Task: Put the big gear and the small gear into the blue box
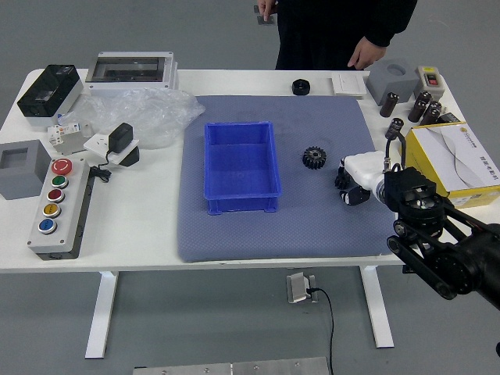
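My right hand [350, 184], white with black fingertips, reaches in from the right over the blue-grey mat. Its fingertips are at the small black gear [341, 181], partly covering it; whether they grip it is unclear. Farther up and left on the mat lies the big black gear [314, 158], with nothing touching it. The open blue box [241, 162] stands left of both gears, and its floor shows bare.
A yellow box [426, 152] stands beside my right hand. Black cylinders [389, 105] are at the back right. A black round part [301, 87] lies at the far edge, where a person stands, one hand by the table. The button panel [61, 209] is left.
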You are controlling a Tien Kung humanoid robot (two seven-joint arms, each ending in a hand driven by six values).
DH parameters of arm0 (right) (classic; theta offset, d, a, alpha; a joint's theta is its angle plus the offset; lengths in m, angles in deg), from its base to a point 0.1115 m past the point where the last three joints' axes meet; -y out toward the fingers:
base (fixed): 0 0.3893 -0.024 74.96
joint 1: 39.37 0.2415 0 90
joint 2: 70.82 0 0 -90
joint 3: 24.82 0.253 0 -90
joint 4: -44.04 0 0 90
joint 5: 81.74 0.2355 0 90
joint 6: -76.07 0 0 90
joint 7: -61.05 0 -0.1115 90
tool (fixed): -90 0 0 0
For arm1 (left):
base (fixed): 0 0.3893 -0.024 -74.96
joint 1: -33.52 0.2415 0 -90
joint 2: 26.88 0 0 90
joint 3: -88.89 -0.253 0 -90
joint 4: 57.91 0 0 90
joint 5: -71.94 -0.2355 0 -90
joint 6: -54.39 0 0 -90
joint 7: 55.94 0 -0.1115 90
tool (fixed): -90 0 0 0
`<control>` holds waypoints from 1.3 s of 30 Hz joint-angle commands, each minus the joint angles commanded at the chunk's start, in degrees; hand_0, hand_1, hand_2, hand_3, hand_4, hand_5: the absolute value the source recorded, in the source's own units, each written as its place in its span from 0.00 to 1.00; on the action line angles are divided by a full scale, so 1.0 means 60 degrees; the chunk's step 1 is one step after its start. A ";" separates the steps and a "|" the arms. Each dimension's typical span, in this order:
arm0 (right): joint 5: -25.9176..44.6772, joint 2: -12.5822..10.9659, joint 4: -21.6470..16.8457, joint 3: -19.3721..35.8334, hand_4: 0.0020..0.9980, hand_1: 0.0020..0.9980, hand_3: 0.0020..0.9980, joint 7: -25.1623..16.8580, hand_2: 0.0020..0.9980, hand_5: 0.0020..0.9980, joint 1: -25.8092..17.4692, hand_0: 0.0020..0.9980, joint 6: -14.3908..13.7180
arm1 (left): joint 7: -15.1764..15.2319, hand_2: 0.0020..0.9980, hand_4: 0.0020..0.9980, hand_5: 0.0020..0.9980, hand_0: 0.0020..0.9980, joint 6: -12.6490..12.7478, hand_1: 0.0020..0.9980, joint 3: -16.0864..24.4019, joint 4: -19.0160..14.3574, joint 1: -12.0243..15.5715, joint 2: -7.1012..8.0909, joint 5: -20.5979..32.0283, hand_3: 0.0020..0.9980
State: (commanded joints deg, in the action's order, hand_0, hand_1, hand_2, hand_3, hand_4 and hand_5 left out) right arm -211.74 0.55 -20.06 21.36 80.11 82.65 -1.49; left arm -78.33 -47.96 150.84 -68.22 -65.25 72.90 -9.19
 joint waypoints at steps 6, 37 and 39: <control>0.0000 0.0046 0.0059 0.0018 0.61 0.58 0.65 -0.0021 0.62 0.31 -0.0031 0.67 -0.0098 | 0.0001 0.78 0.67 0.36 0.83 -0.0001 0.79 0.0000 0.0000 0.0004 0.0001 -0.0014 0.76; 0.0000 0.0181 0.0268 0.0293 0.51 0.42 0.58 0.0075 0.46 0.32 -0.0042 0.53 -0.0692 | 0.0004 0.78 0.67 0.36 0.83 0.0013 0.79 -0.0008 0.0000 -0.0013 -0.0015 0.0022 0.76; 0.0000 0.0174 0.0270 0.0311 0.51 0.42 0.58 0.0077 0.46 0.33 -0.0039 0.53 -0.0704 | 0.0004 0.78 0.67 0.36 0.83 0.0014 0.79 -0.0004 0.0000 -0.0013 -0.0014 0.0021 0.76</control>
State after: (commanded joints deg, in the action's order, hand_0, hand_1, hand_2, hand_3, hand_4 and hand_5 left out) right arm -211.74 1.60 -18.44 23.23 80.57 82.41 -5.71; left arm -78.31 -47.87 150.82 -68.22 -65.33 72.82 -9.07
